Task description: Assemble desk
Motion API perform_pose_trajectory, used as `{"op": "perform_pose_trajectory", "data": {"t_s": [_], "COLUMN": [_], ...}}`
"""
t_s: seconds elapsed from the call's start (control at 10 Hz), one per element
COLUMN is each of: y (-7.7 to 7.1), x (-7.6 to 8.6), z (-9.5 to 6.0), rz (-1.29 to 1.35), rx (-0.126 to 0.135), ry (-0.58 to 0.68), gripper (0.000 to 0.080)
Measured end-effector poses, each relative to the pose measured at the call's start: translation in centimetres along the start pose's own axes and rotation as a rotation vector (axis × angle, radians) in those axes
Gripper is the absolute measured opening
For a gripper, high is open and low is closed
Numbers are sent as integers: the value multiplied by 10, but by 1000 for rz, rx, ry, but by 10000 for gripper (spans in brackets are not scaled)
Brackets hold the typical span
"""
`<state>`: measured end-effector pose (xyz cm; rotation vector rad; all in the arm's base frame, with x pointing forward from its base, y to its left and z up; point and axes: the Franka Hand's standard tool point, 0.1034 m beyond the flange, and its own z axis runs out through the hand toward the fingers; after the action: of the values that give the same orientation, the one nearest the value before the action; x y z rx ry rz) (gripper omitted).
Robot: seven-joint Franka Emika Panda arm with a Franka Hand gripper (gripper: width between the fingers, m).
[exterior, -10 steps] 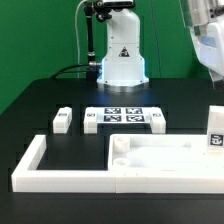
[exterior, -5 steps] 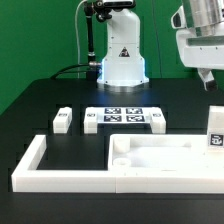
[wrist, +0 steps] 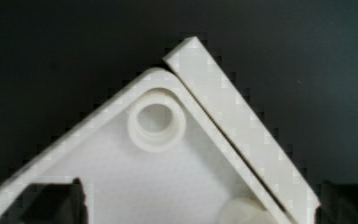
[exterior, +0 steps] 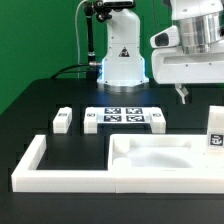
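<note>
Bare bench (exterior: 50,95) behind the loose legs (exterior: 62,120) is being left open; the near edge is being walled off by the border wall (exterior: 60,178) and tabletop (exterior: 170,152).

Robotics lab test bench. Evidence: robot arm base (exterior: 122,60) on black table (exterior: 40,105), plain green backdrop (exterior: 30,40), marker board (exterior: 125,118) of printed tags, tag on desk leg (exterior: 216,138), white border wall (exterior: 35,165).

On the worktop (exterior: 40,95), the tabletop (exterior: 165,155) lies inside the border wall (exterior: 30,160), against its front run. Behind it, the marker board (exterior: 125,118) sits between the second leg (exterior: 92,121) and the third leg (exterior: 157,120). The first leg (exterior: 63,121) lies farther to the exterior view's left, and the fourth leg (exterior: 215,130) is at its far right.
</note>
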<state>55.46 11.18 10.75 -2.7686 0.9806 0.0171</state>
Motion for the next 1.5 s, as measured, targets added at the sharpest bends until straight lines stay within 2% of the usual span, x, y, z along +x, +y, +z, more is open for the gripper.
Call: {"op": "perform_pose_trajectory", "data": {"t_s": [0.3, 0.4, 0.5, 0.6, 0.7, 0.9, 1.0, 1.1, 1.2, 1.3, 1.4, 1.5], "y": [3, 22, 51, 65, 69, 68, 73, 93, 114, 126, 127, 123], "x": [0, -4, -16, -19, -17, -19, -19, -17, -20, -19, -23, -22], "z": [3, 13, 25, 27, 28, 28, 29, 33, 35, 34, 34, 36], "rz": [-243, -398, -503, -619, -706, -706, -707, -682, -653, -634, -604, -599], "rx": [-4, -22, -61, -103, -110, -113, -118, -144, -174, -206, -240, -253], "ry": [-1, -3, -35, -33, -2, -30, -42, -102, -219, -309, -406, -475], "gripper": [649, 649, 649, 649, 649, 649, 649, 649, 649, 649, 649, 649]}}
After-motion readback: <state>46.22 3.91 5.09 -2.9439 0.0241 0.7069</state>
